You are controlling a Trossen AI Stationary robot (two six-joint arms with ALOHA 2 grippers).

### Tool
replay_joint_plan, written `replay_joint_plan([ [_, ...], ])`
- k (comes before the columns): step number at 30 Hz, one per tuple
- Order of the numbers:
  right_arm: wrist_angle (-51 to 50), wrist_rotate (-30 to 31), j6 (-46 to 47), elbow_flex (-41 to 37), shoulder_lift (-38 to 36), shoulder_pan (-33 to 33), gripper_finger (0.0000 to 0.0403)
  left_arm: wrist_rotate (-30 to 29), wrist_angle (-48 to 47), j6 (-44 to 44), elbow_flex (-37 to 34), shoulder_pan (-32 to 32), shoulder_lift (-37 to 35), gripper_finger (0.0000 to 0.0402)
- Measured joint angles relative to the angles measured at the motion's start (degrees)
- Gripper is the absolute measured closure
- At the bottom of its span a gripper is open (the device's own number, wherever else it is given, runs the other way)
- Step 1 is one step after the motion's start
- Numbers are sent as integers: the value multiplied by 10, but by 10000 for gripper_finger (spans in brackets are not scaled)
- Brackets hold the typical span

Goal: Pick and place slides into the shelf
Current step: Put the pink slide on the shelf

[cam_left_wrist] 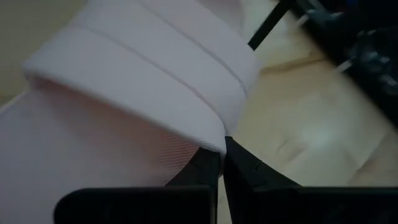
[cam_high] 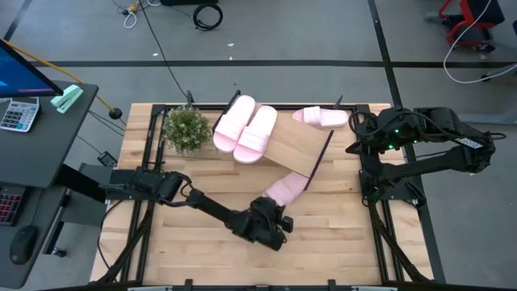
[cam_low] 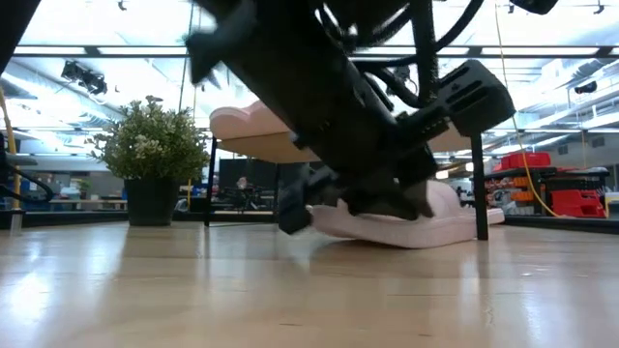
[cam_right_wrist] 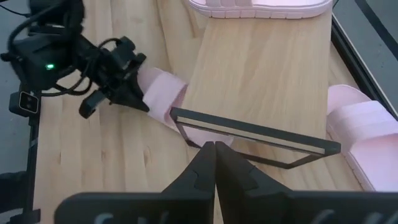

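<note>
Left gripper (cam_high: 271,220) is clamped on the strap edge of a slide (cam_high: 287,191) lying on the table, half under the shelf (cam_high: 295,148). We're at the pick step; next we'd lift it clear of the shelf's leg and set it beside the two slides (cam_high: 245,129) up top. Right gripper (cam_high: 357,148) waits shut and empty near the shelf's end.

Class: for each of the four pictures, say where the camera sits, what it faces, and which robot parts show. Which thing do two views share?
High: overhead, down on shelf, both arms.
Low: tabletop height, level; left gripper at slide.
Left wrist: its shut fingers on the slide's strap.
Right wrist: shut fingers, facing shelf, left arm.
Shared: that slide, high and low.
</note>
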Motion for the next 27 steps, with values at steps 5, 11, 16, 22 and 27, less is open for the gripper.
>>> replay_joint_plan([
  [5, 0, 0, -10, 0, 0, 0, 391, -24, -235, -164, 53, -13, -1, 392],
  [11, 0, 0, -11, 0, 0, 0, 392, -22, -343, -208, 95, -19, 1, 392],
  [16, 0, 0, -22, 0, 0, 0, 393, -18, -401, -207, 154, -43, 1, 392],
  [22, 0, 0, -38, 0, 0, 0, 392, -7, -550, -203, 249, -78, 1, 392],
  [27, 0, -5, -42, 0, 0, 0, 393, 1, -657, -194, 326, -108, 1, 392],
])
